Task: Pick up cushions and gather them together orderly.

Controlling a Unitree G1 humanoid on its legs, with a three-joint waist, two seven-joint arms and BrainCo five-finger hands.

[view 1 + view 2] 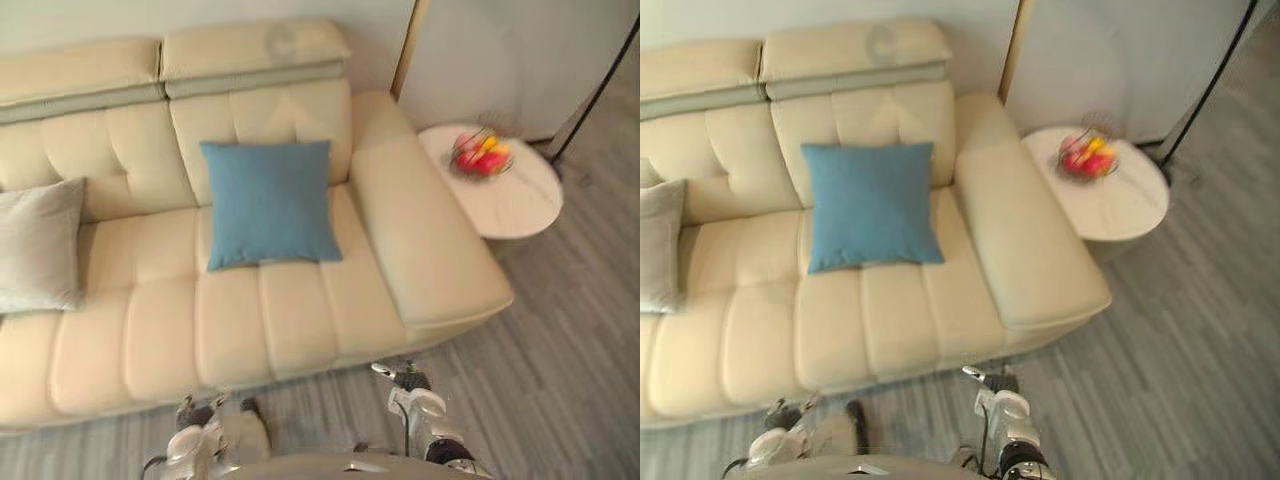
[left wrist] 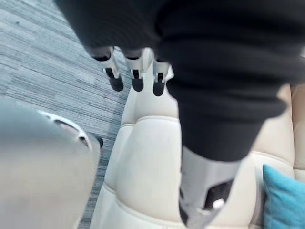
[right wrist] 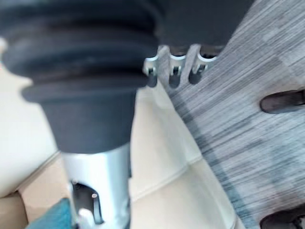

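Left eye view, sofa: cream, smooth, stitched into padded panels.
Blue cushion: square, woven cloth, leaning on the backrest by the sofa's right arm.
Grey cushion: soft, at the left end, well apart from the blue one.
Left hand: fingers loosely straight, side by side, empty.
Right hand: fingers relaxed, empty, over the grey plank floor.
Side table: round, white top, carrying a wire fruit bowl.

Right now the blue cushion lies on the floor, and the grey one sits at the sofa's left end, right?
No: the left eye view shows the blue cushion on the sofa seat, against the backrest. The grey cushion is right.
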